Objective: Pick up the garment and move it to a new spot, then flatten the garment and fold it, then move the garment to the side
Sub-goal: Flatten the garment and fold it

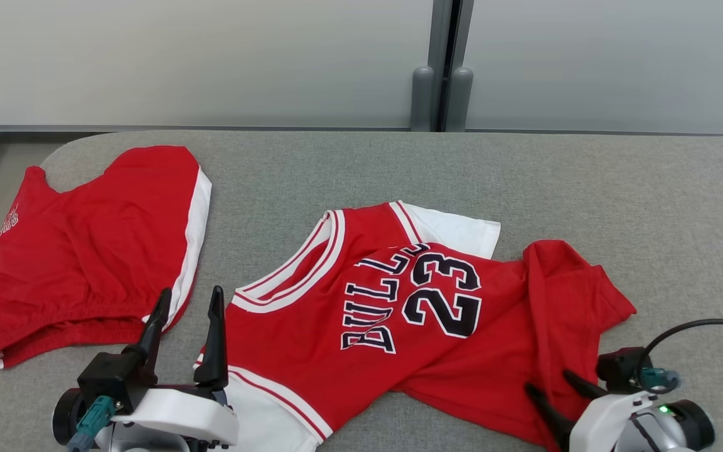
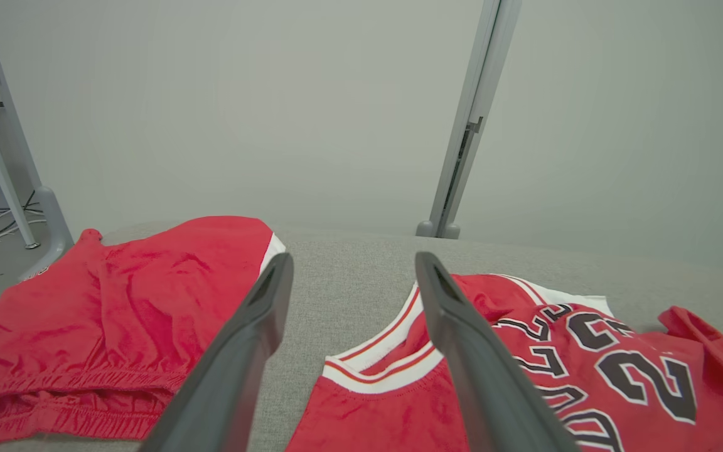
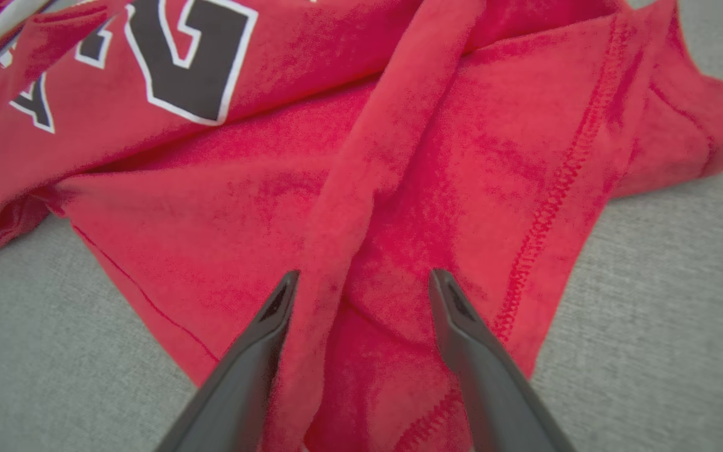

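Observation:
The garment, a red jersey [image 1: 424,314] with white trim and "BULLS 23" in black, lies rumpled on the grey table [image 1: 587,182], its neck toward the left and its hem bunched at the right. My left gripper [image 1: 190,294] stands open just left of the jersey's collar [image 2: 386,358], holding nothing; in the left wrist view its gripper [image 2: 354,260] frames bare table. My right gripper [image 1: 548,380] is open low over the jersey's lower right part. In the right wrist view that gripper [image 3: 364,276] straddles a raised fold of red cloth [image 3: 361,188], not closed on it.
A pair of red shorts [image 1: 85,251] with white side stripes lies folded at the table's left end, also in the left wrist view [image 2: 117,301]. Grey wall panels and a post [image 1: 443,94] stand behind the table. The table's rounded left corner is near the shorts.

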